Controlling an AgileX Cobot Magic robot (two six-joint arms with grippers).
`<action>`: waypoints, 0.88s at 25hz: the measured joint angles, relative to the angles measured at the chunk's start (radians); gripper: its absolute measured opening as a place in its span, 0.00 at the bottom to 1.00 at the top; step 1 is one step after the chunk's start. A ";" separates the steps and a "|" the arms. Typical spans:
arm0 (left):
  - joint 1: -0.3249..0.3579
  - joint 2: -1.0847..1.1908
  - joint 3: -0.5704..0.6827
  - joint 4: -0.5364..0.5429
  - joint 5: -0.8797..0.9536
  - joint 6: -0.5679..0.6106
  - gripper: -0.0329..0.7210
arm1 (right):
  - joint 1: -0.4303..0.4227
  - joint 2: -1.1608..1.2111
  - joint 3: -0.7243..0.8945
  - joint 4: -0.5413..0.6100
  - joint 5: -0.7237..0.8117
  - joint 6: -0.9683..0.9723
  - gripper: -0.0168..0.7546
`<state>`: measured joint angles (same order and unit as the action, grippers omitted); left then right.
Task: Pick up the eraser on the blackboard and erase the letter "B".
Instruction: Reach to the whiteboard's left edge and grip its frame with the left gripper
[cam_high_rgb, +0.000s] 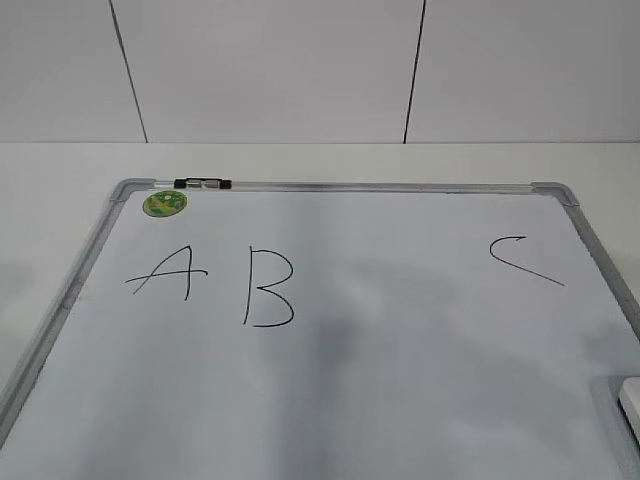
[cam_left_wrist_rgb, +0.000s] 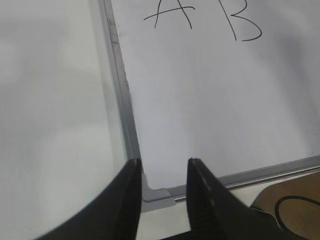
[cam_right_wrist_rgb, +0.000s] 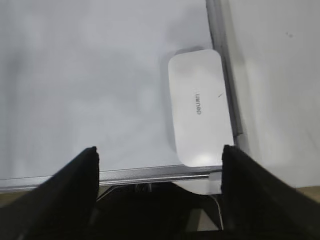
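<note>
Start with the exterior view: the blackboard (cam_high_rgb: 400, 400) lies flat on the tabletop (cam_high_rgb: 60, 180), with "A" (cam_high_rgb: 165, 272), the letter "B" (cam_high_rgb: 268, 290) and "C" (cam_high_rgb: 523, 260) drawn across its upper half. You see no arm here. Only a sliver of the eraser (cam_high_rgb: 630, 405) shows, at the right edge near the board's lower right corner, well apart from the "B". A round green sticker (cam_high_rgb: 165, 204) sits at the top left corner, with a marker (cam_high_rgb: 202, 183) on the frame beside it.

In the left wrist view, your left pincer (cam_left_wrist_rgb: 162, 167) hangs above the board's lower left corner with its jaws a little apart and nothing between them. The "B" (cam_left_wrist_rgb: 243, 22) lies ahead and to the right; the eraser does not show here.

In the right wrist view, your right pincer (cam_right_wrist_rgb: 160, 155) stands wide apart and empty above the board's near edge. The eraser (cam_right_wrist_rgb: 199, 107) lies flat just beside the right frame, ahead of the pincer and toward its right finger (cam_right_wrist_rgb: 250, 185). Its long axis runs away from you, along the frame, so the jaws straddle its short width. The right arm is clearly the nearer one; I judge you need to shift right and forward before descending.
</note>
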<state>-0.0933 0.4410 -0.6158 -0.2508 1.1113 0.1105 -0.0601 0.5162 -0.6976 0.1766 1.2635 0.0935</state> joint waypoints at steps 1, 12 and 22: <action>0.000 0.043 -0.019 -0.004 0.000 0.000 0.36 | 0.000 0.032 -0.003 0.018 0.000 0.000 0.78; 0.000 0.462 -0.249 -0.018 -0.006 -0.031 0.36 | 0.000 0.182 -0.008 0.072 -0.006 -0.007 0.78; 0.000 0.893 -0.433 0.044 -0.047 -0.034 0.43 | 0.000 0.232 -0.008 0.068 -0.010 -0.028 0.78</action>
<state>-0.0933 1.3340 -1.0487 -0.2063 1.0644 0.0768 -0.0601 0.7481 -0.7052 0.2448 1.2539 0.0650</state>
